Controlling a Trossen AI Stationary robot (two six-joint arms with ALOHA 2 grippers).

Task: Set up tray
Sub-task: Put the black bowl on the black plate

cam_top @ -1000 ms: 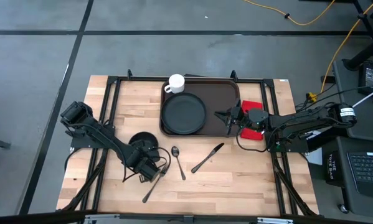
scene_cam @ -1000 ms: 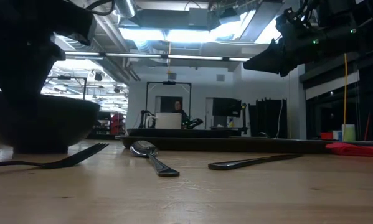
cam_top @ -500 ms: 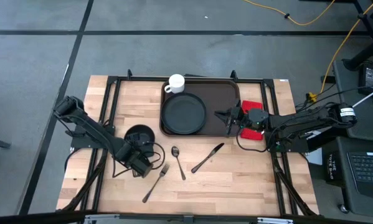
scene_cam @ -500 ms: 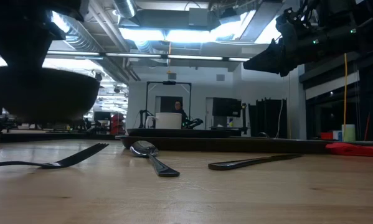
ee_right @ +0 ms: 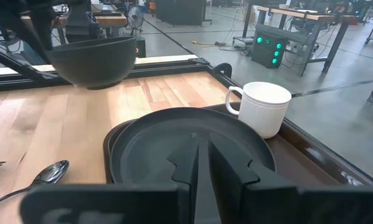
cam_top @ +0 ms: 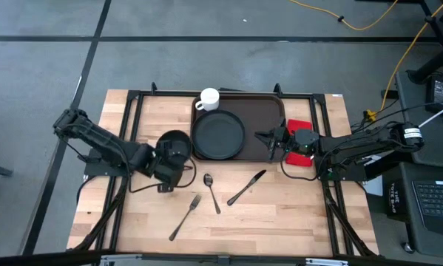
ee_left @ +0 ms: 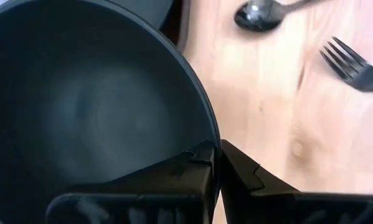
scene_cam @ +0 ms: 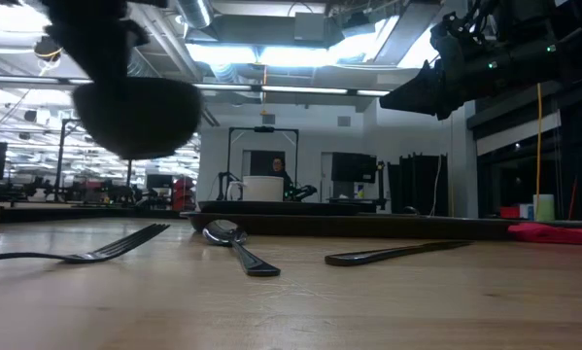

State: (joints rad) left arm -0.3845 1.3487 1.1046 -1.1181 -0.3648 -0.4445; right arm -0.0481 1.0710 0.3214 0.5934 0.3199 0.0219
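Black bowl (cam_top: 174,146) pinched by rim in my left gripper (ee_left: 214,163), airborne beside tray (cam_top: 269,111); thin one-sided grip, could tilt or slip; might clip plate (cam_top: 218,135); right gripper (ee_right: 202,163) nearly closed, empty, above tray.

White lettering shows on the black box beside the laptop, and there is a label on the right arm.
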